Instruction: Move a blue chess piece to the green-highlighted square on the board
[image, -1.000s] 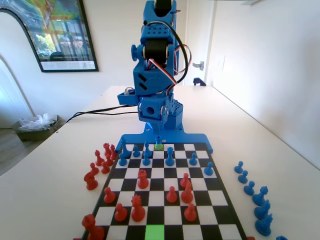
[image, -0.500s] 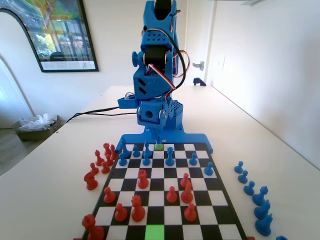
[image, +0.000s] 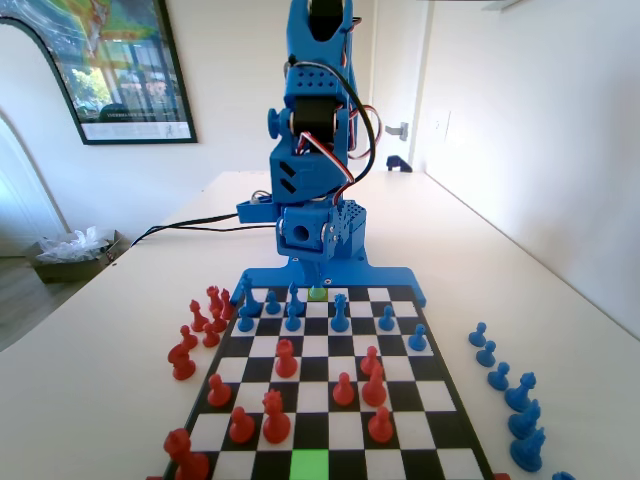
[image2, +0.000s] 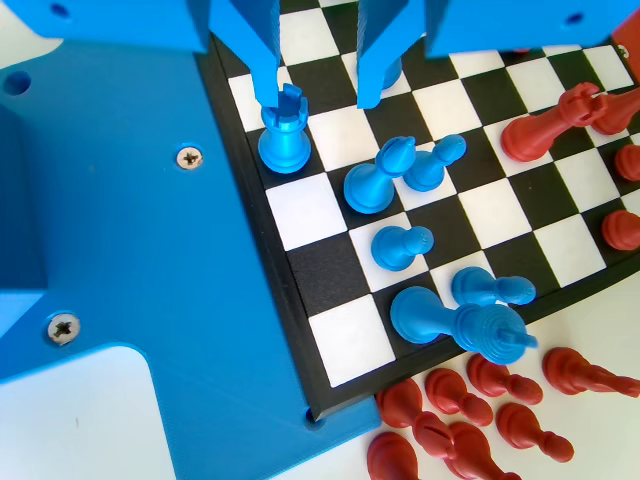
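A small blue chess piece (image2: 285, 140) with a round base stands on a dark square in the board's (image2: 296, 318) edge row. My gripper (image2: 316, 98) hangs open over it, and the piece's top sits just inside the left jaw, not clamped. In the fixed view the gripper (image: 316, 272) is low at the far row, over the dull green square (image: 318, 293). The bright green-highlighted square (image: 309, 465) lies in the nearest row of the board (image: 405, 277), with nothing on it.
Other blue pieces (image2: 372, 185) crowd close to the gripper's left. Red pieces (image: 285, 358) fill the board's near half. Captured red pieces (image: 184, 358) lie left of the board, and several blue ones (image: 520, 395) stand off it on the right.
The arm's wrist block has shifted slightly right and settled lower over the far row. No piece has moved.
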